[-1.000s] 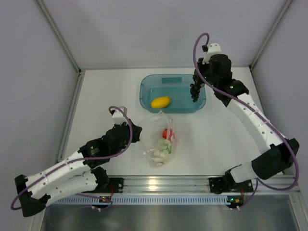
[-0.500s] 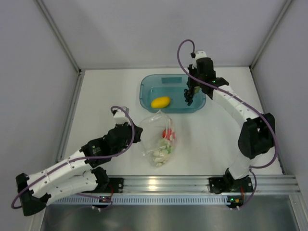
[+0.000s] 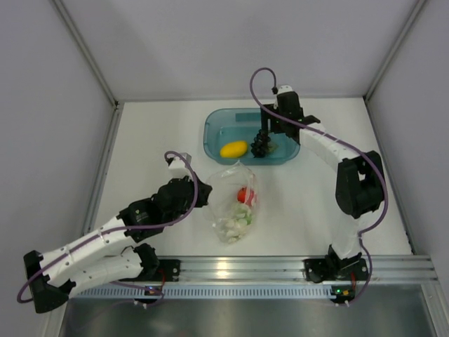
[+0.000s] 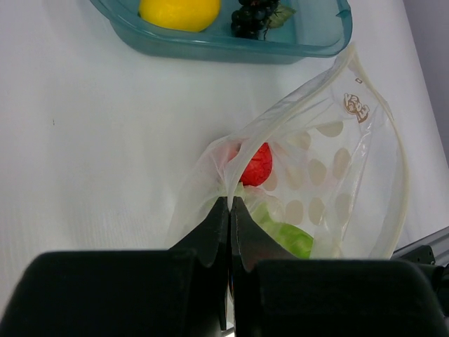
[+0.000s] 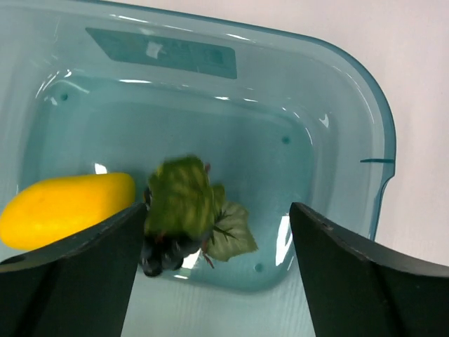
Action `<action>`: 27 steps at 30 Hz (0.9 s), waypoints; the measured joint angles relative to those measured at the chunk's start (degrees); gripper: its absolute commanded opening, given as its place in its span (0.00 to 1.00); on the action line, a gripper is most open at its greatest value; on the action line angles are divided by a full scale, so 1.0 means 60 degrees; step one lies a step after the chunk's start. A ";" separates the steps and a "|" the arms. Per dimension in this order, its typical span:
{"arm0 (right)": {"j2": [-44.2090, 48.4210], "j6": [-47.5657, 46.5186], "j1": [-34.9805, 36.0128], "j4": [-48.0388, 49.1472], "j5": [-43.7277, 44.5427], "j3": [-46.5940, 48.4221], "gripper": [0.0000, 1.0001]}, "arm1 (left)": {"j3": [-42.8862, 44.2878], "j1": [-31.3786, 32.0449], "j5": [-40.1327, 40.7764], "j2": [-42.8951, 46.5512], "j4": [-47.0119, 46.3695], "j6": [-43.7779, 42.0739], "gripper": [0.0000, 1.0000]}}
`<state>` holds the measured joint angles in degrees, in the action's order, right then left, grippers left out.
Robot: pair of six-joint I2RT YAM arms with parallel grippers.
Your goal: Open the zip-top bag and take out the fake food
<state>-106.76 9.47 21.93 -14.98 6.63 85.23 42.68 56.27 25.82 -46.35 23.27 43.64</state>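
The zip-top bag [image 3: 235,203] lies mid-table, mouth towards the tray, and my left gripper [image 3: 205,194] is shut on its left rim [image 4: 230,200]. Inside it show a red apple [image 4: 256,163] and the green-leaved cauliflower [image 3: 231,223]. Farther back, the teal tray [image 3: 210,128] holds the yellow fruit [image 3: 233,149] and the dark grape bunch [image 3: 261,146]. My right gripper [image 3: 266,137] hangs over the tray with its jaws wide open [image 5: 217,210]. The grape bunch [image 5: 175,210] sits loose and blurred by the left finger, its green leaves up, next to the yellow fruit [image 5: 66,207].
Grey enclosure walls close in the table at left, back and right. An aluminium rail [image 3: 238,267] with both arm bases runs along the near edge. The tray's rim [image 5: 375,140] stands just right of my right gripper.
My right gripper carried the grape bunch left and down over the tray, then opened and let it go. The left gripper kept its hold on the bag and barely moved.
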 measured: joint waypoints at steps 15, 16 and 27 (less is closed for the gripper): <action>0.4462 0.1494 0.0066 0.0426 -0.2313 -0.2328 0.99 | 0.0408 0.0007 -0.0306 -0.0375 -0.0208 0.0259 0.00; 0.4707 0.1745 0.0073 0.0612 -0.2772 -0.2634 0.93 | 0.0408 0.0007 -0.0306 -0.0382 -0.0259 0.0288 0.00; 0.6113 0.3129 0.2062 0.0044 -0.3162 -0.4164 0.65 | 0.0397 0.0018 -0.0331 -0.0568 -0.0867 0.0754 0.00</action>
<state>-70.08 28.25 34.30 -14.72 -12.34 60.25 45.06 56.38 23.83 -49.76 18.06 48.16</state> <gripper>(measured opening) 0.681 0.021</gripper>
